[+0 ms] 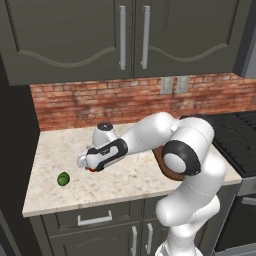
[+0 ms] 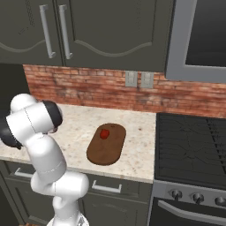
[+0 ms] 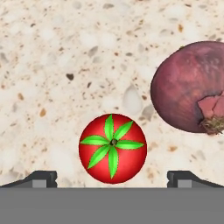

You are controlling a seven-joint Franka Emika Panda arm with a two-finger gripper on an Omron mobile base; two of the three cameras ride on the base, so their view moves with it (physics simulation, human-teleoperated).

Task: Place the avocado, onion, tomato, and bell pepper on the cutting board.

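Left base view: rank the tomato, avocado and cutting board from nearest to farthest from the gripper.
1. tomato: a red sliver right under the open gripper.
2. avocado: on the counter, left of the gripper and nearer the front edge.
3. cutting board: far right, mostly hidden behind the arm.

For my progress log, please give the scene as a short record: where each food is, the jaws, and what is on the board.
avocado: on the counter, left of the arm, alone
tomato: on the counter, below the open jaws, not gripped
onion: on the counter beside the tomato, not touching it
pepper: lying on the board
board: on the counter, left of the stove
gripper: open, low over the tomato
left to place: avocado, onion, tomato
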